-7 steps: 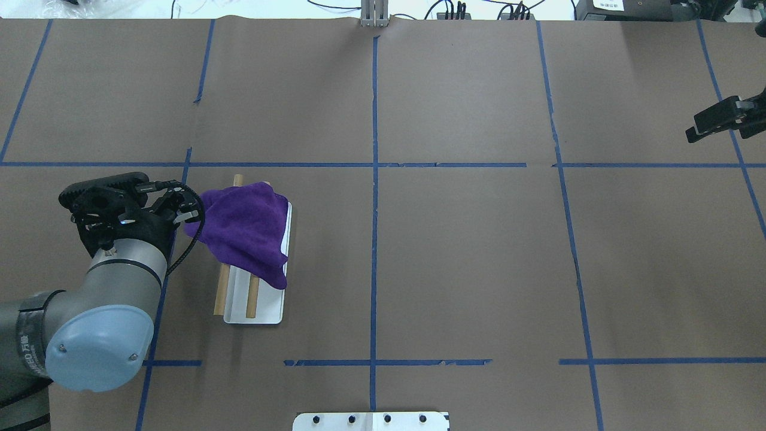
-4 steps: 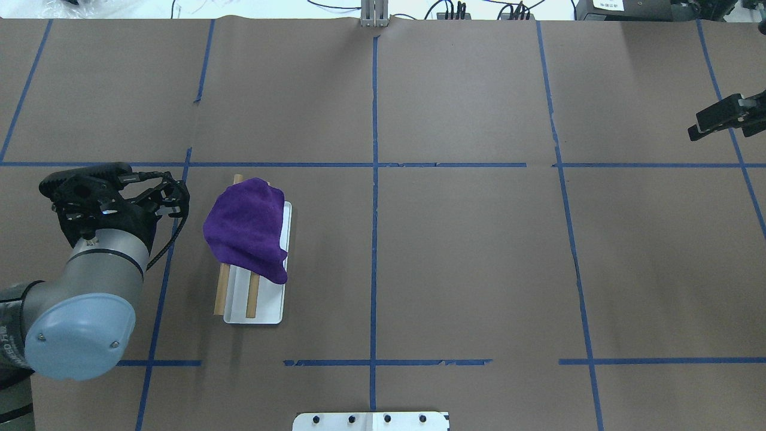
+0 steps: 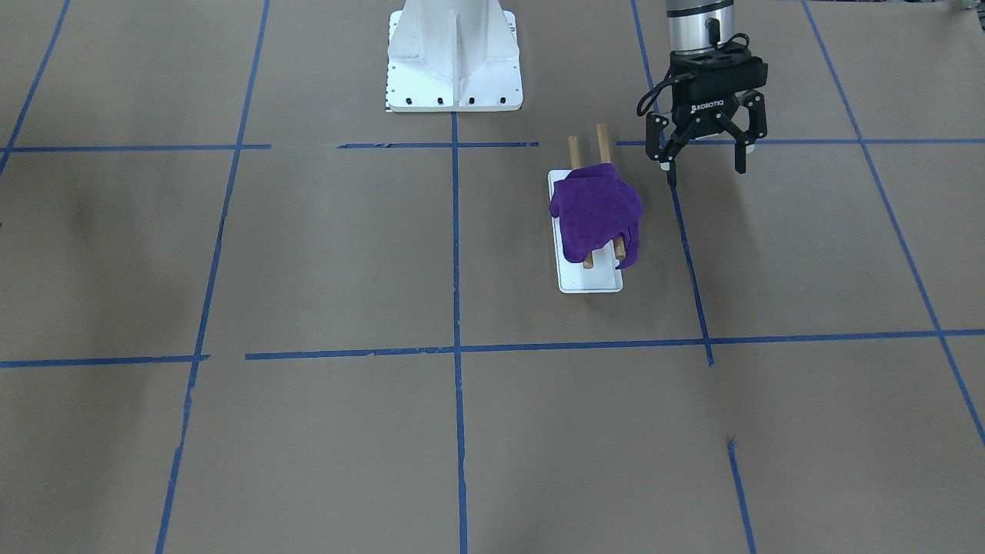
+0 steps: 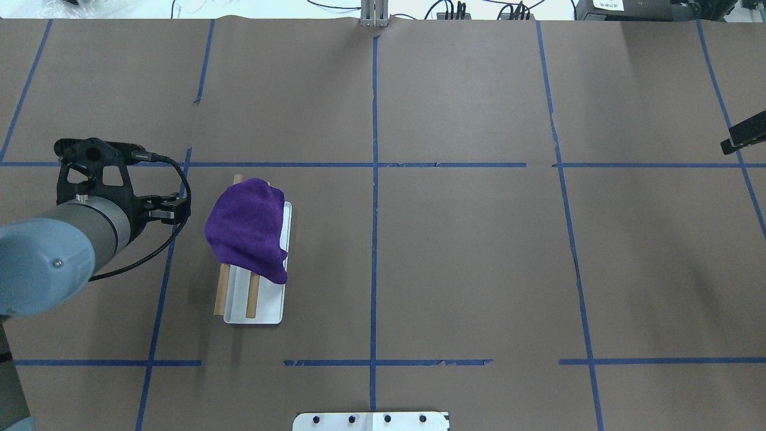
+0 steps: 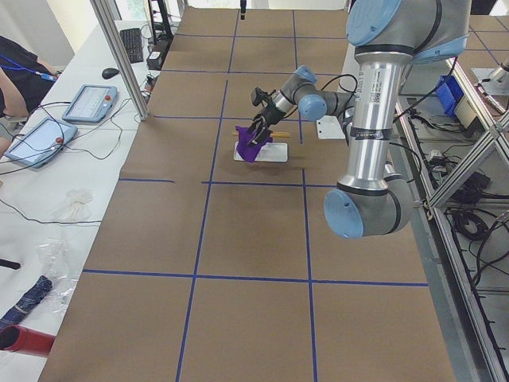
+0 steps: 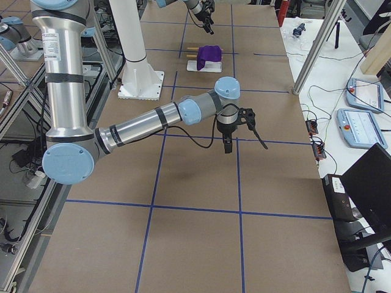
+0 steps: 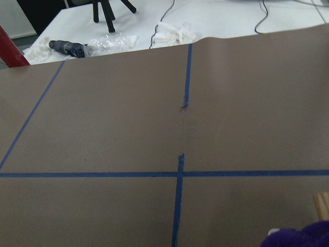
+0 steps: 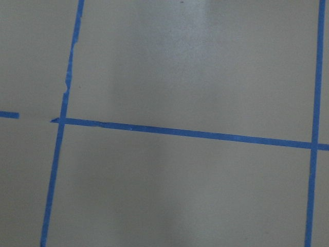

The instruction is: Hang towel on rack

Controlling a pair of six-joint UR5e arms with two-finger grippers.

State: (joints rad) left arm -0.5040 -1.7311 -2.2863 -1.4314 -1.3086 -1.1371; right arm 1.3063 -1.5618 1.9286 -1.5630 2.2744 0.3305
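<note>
The purple fuzzy towel (image 3: 594,209) is draped over the wooden two-dowel white-based rack (image 3: 589,278); the left gripper (image 3: 706,173) is held apart, empty (right gripper (image 6: 244,145): open, empty).

- I work in a robotics lab (plainly no home).
- My worktop (image 4: 467,251) wears brown paper, gridded with blue tape (image 4: 374,239).
- Teach pendants (image 5: 89,103) and aluminium posts (image 5: 119,56) flank it.

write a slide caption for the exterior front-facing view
Purple towel draped over the rack, left end effector open beside it, not touching
</note>
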